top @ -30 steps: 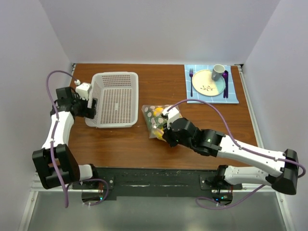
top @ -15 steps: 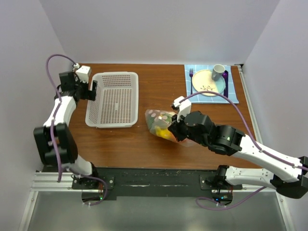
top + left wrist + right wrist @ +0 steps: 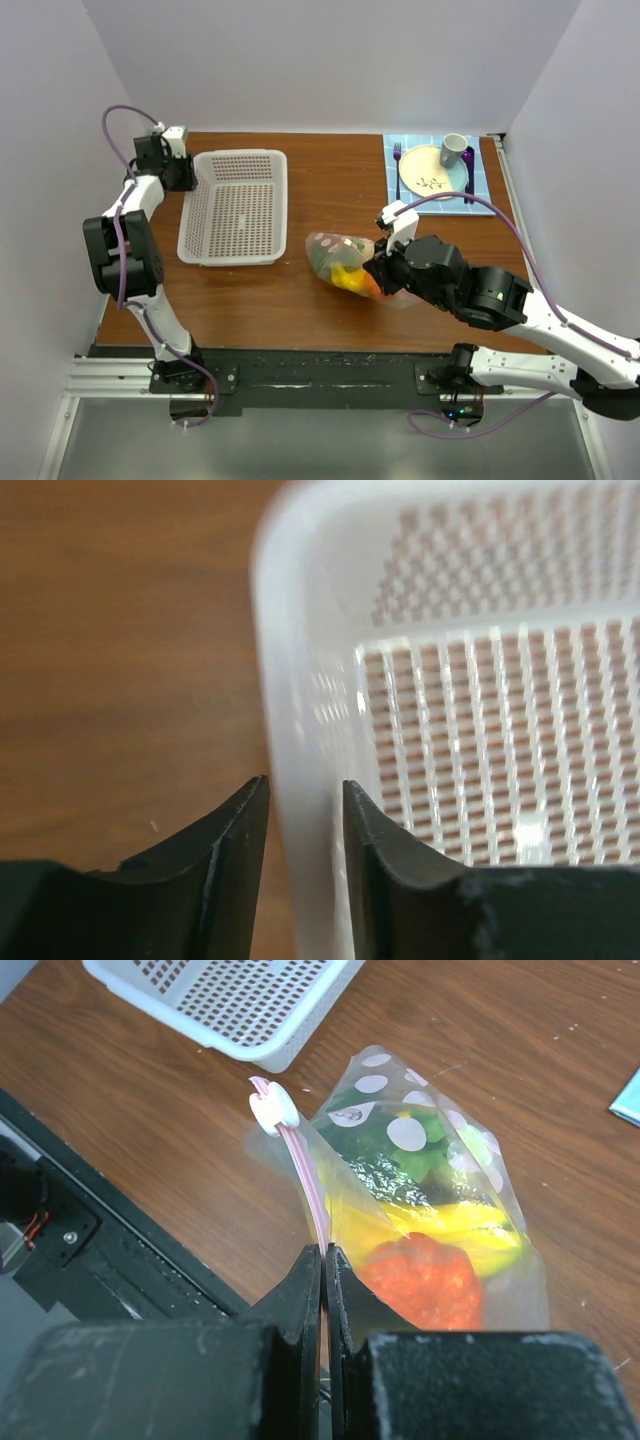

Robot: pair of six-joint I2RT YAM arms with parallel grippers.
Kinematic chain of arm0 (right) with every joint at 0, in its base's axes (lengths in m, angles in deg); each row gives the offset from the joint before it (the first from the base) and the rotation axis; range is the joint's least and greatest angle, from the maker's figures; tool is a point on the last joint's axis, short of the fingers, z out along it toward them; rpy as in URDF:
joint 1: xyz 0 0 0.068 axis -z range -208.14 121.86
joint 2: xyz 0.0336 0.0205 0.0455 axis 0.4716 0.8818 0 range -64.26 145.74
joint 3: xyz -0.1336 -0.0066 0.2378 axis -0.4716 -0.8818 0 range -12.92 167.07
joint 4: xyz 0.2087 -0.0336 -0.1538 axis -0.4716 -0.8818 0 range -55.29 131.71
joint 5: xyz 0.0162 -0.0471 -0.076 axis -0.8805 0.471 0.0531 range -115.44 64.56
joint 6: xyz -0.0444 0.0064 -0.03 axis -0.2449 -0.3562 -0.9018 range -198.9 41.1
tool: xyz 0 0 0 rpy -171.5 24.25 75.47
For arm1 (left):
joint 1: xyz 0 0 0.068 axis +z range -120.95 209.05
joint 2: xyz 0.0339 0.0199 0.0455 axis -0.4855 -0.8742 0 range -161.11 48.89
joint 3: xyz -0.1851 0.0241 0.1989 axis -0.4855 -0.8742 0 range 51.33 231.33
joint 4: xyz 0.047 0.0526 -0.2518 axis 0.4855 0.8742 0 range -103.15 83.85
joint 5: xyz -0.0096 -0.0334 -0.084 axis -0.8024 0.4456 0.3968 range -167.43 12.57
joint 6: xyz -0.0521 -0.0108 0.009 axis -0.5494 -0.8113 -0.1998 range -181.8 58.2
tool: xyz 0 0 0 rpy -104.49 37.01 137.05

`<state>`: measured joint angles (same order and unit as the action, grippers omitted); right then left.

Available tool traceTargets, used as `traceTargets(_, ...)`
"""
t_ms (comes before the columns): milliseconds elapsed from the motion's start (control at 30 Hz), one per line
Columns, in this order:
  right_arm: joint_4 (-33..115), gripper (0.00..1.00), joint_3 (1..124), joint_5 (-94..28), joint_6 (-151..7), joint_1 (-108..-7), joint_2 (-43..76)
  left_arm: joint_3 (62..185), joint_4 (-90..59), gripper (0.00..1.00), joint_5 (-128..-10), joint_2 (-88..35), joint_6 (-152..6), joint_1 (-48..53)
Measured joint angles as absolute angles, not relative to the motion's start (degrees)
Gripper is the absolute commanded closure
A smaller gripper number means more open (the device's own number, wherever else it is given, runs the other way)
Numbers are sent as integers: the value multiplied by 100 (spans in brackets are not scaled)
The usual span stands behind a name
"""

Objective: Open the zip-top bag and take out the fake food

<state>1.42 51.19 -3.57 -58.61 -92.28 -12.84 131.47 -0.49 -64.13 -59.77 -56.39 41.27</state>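
My right gripper (image 3: 325,1252) is shut on the pink zip strip (image 3: 305,1175) of the zip-top bag (image 3: 430,1210), just behind the white slider (image 3: 273,1110). The clear bag (image 3: 335,258) hangs from it over the middle of the table. The fake food shows through the plastic: an orange-red fruit (image 3: 425,1280), a yellow piece (image 3: 450,1228) and dark green pieces (image 3: 395,1155). My left gripper (image 3: 305,785) is at the far left corner of the white basket (image 3: 235,205), its fingers either side of the basket's wall (image 3: 300,630) and closing in on it.
A blue mat at the back right holds a yellow plate (image 3: 428,172), a fork and a grey cup (image 3: 454,150). The basket's near corner (image 3: 270,1055) lies just left of the bag. The black base rail (image 3: 60,1230) runs along the table's near edge.
My left arm has swung back to the basket's far left corner and its jaws have narrowed around the wall. My right gripper has drawn the bag to the right and up.
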Motion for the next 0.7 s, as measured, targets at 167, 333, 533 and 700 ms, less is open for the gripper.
traceTargets(167, 164, 100, 5248, -185, -6018, -9228, -1153, 12085, -58, 62, -6398, -5544, -5484, 4123)
traceTargets(333, 312, 100, 5274, -91, -6191, -9228, -956, 11381, -82, 67, -6347, -4877, -5405, 4130)
traceTargets(533, 404, 100, 5399, -82, -6449, -9228, -709, 10747, 36, 68, -6118, -4126, -5232, 4127)
traceTargets(700, 408, 100, 5727, 1, -6763, -9226, -451, 10323, 353, 35, -5831, -3492, -5012, 4127)
